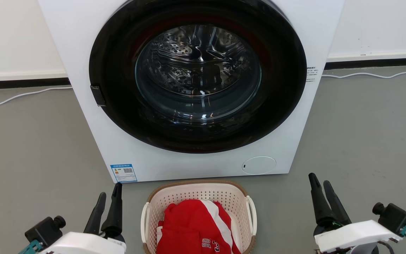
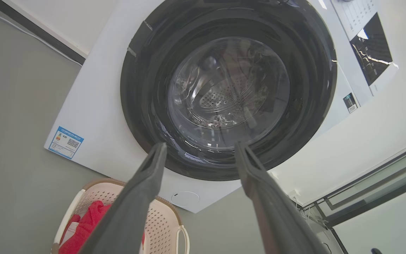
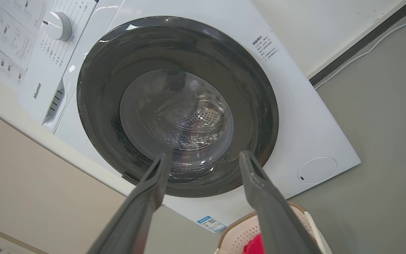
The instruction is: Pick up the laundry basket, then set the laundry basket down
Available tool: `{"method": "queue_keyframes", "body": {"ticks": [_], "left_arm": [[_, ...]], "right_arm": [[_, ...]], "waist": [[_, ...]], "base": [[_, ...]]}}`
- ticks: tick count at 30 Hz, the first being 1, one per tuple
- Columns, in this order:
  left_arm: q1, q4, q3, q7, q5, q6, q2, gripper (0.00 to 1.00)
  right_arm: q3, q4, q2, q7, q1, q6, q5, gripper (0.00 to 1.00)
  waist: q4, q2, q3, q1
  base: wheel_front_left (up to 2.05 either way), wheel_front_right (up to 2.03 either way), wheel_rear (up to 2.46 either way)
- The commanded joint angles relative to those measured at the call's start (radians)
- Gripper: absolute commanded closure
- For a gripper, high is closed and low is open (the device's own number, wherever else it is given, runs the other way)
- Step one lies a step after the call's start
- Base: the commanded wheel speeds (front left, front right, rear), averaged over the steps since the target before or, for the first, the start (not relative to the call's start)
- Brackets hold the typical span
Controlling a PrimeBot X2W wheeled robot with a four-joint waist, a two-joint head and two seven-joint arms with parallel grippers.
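The laundry basket (image 1: 189, 194) stands on the grey floor just in front of the washing machine, at the bottom centre of the head view. It is cream, perforated, brown-rimmed, with a white loop handle on each side, and a red and white garment (image 1: 192, 225) lies in it. My left gripper (image 1: 110, 189) hangs open to the basket's left, apart from it. My right gripper (image 1: 319, 179) is open further off to its right. In the wrist views the left gripper (image 2: 200, 144) and right gripper (image 3: 205, 153) hold nothing, and the basket (image 2: 164, 222) (image 3: 238, 234) sits low beside the fingers.
A white front-loading washing machine (image 1: 100, 148) with its round dark door shut stands directly behind the basket, against a white wall. White cables (image 1: 23, 94) (image 1: 375, 74) run along the floor by the wall on both sides. Open grey floor lies left and right of the machine.
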Motion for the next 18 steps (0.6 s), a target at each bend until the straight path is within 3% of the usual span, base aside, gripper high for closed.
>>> {"method": "queue_keyframes", "body": {"ticks": [1,18], "left_arm": [[-0.024,-0.037,0.013,-0.015,0.037,-0.004,0.01,0.0],[-0.008,-0.068,0.002,-0.063,0.21,-0.005,0.011,0.0]], "right_arm": [[0.015,-0.036,-0.002,-0.016,-0.01,0.004,-0.037,0.0],[0.036,-0.053,0.003,-0.063,0.006,0.005,-0.219,0.0]], "waist": [[0.0,0.0,-0.001,-0.0001],[-0.003,0.0,-0.017,-0.0001]], "base": [[0.0,0.0,0.0],[0.0,0.0,0.0]]}}
